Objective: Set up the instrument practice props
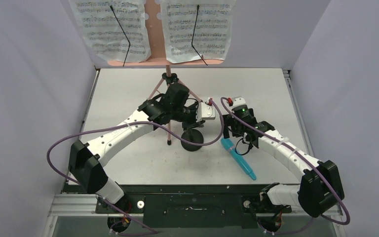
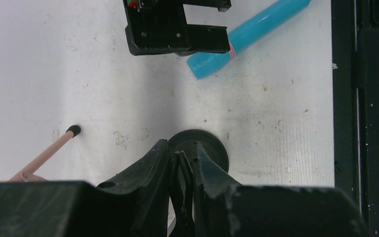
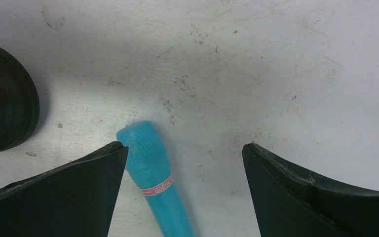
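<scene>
The pink music stand (image 1: pixel 168 101) stands at the back on its tripod, with two white sheet-music pages (image 1: pixel 112 28) (image 1: pixel 197 27) on its desk. The short black mic stand (image 1: pixel 192 139) stands upright on its round base (image 2: pixel 216 148) in the middle of the table. My left gripper (image 2: pixel 181 149) is shut on the mic stand's upper clip, straight above the base. The teal microphone (image 3: pixel 153 168) lies flat on the table. My right gripper (image 3: pixel 185 147) hangs open over its head end, the left finger (image 3: pixel 79 182) close beside the head. In the top view the microphone (image 1: pixel 238 158) points toward the near right.
One pink tripod leg (image 2: pixel 47 155) ends just left of the mic stand. The right gripper's body (image 2: pixel 172 27) sits close to the right of the left one. Grey walls enclose the table (image 1: pixel 128 98) on three sides, and a black rail (image 1: pixel 192 202) runs along the near edge.
</scene>
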Controlling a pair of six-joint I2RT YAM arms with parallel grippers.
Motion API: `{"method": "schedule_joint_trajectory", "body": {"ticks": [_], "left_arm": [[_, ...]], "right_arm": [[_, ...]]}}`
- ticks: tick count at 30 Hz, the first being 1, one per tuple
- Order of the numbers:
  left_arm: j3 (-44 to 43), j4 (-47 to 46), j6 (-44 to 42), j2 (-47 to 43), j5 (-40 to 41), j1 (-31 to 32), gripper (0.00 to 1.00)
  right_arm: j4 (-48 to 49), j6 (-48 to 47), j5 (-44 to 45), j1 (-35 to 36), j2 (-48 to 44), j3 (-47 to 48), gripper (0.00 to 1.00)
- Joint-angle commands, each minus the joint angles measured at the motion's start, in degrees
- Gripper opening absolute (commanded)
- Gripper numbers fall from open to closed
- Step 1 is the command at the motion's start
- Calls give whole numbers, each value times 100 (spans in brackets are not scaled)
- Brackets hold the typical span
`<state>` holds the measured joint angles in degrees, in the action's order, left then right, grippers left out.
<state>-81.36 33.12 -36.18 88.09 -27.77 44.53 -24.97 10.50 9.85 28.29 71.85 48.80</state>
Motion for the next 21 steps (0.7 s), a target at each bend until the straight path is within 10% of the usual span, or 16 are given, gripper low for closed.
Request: {"method": "schedule_joint_trajectory", "body": {"ticks": [1,11,21], "left_arm": [[-609,-159,-422,128,-544,11,1],[-680,-563,-280,156,-370,15,59],[759,-3317,1214,-856,-88,27,89]], "right_arm": [[-298,-147,-304,-175,182,291,90],[-552,-314,-598,-256,399,371,90],[-768,-336,-757,-269,-18,210,90]]}}
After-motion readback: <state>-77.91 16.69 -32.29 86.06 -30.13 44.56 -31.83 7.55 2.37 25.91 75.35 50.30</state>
